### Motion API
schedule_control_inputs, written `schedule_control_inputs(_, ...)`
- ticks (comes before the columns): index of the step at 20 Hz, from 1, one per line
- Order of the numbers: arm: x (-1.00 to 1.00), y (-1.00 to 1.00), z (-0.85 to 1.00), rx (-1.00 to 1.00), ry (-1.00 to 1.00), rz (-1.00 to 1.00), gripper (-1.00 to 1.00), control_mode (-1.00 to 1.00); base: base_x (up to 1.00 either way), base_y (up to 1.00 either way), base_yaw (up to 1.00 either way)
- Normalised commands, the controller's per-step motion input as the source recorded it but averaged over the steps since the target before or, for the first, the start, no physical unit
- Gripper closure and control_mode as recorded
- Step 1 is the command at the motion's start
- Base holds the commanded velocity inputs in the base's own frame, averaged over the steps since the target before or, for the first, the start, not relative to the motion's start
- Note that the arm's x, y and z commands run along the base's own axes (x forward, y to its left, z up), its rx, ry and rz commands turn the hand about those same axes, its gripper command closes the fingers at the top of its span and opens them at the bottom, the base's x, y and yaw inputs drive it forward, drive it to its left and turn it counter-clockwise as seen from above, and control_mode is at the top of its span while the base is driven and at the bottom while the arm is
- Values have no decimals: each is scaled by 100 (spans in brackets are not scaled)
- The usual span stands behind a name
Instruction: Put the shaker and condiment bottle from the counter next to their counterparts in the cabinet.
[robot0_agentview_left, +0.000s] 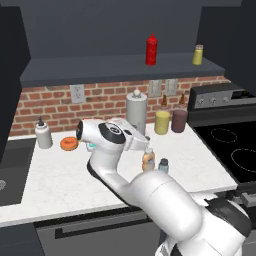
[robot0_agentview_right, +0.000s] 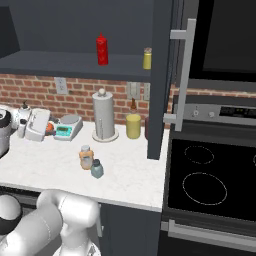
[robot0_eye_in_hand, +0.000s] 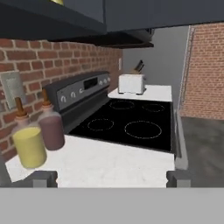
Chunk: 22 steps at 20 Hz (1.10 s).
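From the left base view, the condiment bottle (robot0_agentview_left: 148, 160) stands upright on the worktop (robot0_agentview_left: 60, 175), long axis vertical, cap up, its left side clear of the white arm. Just to its right the shaker (robot0_agentview_left: 163, 165) sits upright too, dark cap on top, its lower half cut off by the arm's big elbow. Up in the cabinet (robot0_agentview_left: 125, 70), the red squeeze bottle (robot0_agentview_left: 151, 50) points its tip straight up near the shelf's middle, and the yellow-green shaker (robot0_agentview_left: 198, 55) stands well apart toward the right end. The gripper itself is hard to pick out here (the wrist housing blocks it).

Over to the right base view: condiment bottle (robot0_agentview_right: 86, 157) and shaker (robot0_agentview_right: 97, 169) stand touching or nearly so, both upright, the shaker nearer the worktop's (robot0_agentview_right: 45, 165) front edge. A paper towel holder (robot0_agentview_right: 103, 117) rises behind them. On the shelf, red squeeze bottle (robot0_agentview_right: 102, 49) and yellow-green shaker (robot0_agentview_right: 147, 58), the latter right by the open cabinet door's edge.

Hand view now: the gripper (robot0_eye_in_hand: 107, 178) shows two finger tips (robot0_eye_in_hand: 43, 178) spread wide, nothing between them, looking across the worktop (robot0_eye_in_hand: 105, 162) toward a black stove (robot0_eye_in_hand: 131, 122). A yellow jug (robot0_eye_in_hand: 28, 144) and a dark red jug (robot0_eye_in_hand: 51, 129) stand at the left by the brick wall.
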Motion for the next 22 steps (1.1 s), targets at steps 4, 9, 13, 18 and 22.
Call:
schedule_control_inputs(4,0,38,-19,-16,-51,-38,-100,-100,0,0,0)
schedule_control_inputs(9,-1,0,-2,-1,-5,-3,-100,-100,0,0,0)
schedule_control_inputs(13,0,-23,-28,0,1,0,-100,-100,0,0,0)
schedule_control_inputs(18,0,-35,-42,0,8,0,-100,-100,0,0,0)
schedule_control_inputs(22,0,-41,-37,0,9,0,-100,-100,0,0,0)
